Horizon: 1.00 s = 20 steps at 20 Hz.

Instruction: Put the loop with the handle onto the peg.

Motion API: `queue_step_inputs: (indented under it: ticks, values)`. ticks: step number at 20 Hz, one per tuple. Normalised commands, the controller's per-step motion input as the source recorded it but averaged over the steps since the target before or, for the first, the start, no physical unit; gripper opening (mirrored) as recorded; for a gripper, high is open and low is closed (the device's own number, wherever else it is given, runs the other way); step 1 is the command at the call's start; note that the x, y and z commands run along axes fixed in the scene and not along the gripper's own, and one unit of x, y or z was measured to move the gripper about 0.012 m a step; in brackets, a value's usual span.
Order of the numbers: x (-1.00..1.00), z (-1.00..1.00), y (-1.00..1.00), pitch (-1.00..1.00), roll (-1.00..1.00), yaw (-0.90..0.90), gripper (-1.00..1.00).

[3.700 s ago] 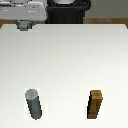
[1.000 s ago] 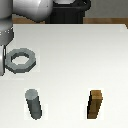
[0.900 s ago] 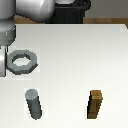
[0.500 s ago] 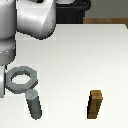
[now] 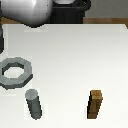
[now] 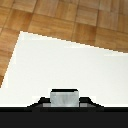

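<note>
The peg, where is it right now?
In the exterior view the peg stands upright on the white table, near the front at the view's left, just below the loop and well left of the brown block.

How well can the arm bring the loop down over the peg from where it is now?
Probably yes. The loop hangs just beside the peg, toward the exterior view's left, and nothing stands between them; the brown block is well apart.

Even bright light over my white table (image 5: 75, 55), soft faint shadow beneath the peg (image 5: 34, 104) and block (image 5: 96, 104), no glare, both my views coarse, pixelated, blurry at edges
</note>
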Motion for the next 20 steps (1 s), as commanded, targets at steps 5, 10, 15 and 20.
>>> queue_step_inputs:
  ticks: [5, 10, 15, 20]
  values:
    - [0.0, 0.0, 0.2, 0.0, 0.0, 0.0, -1.0]
    - [0.2, 0.0, 0.4, 0.0, 0.0, 0.0, -1.0]
    - [0.4, 0.0, 0.0, 0.0, 0.0, 0.0, -1.0]
    - [0.0, -0.2, 0.2, 0.0, 0.0, 0.0, -1.0]
